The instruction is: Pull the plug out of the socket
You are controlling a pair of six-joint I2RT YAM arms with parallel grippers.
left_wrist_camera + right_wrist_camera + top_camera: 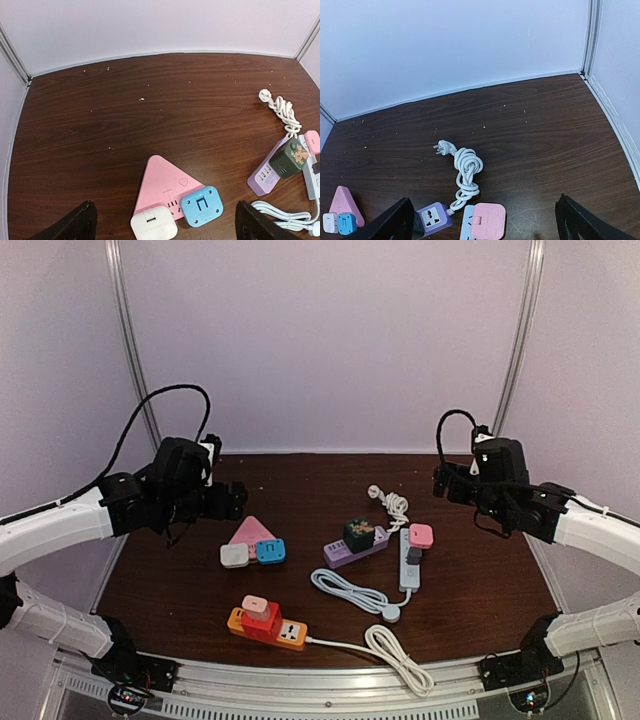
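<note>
Left gripper: jaws spread wide with nothing between them; raised over the left-rear part of the table, apart from every item.
Right gripper: jaws spread wide and empty; raised at the right-rear, well apart from the strips.
Table: dark wood grain with pale specks.
Pink triangular socket: lies flat, left of centre.
White plug and blue plug: seated side by side along the triangle's near edge.
Purple strip: near centre, carrying a dark green cube adapter.
White strip: just right of the purple strip, running near to far. A pink plug sits at its far end and a grey plug is just nearer.
Orange strip: near edge, centre. A red adapter sits on it, topped by a pale pink plug.
Coiled white cord: behind the strips, its pronged end lying free on the table.
Second white cord: looped at the near edge.
</note>
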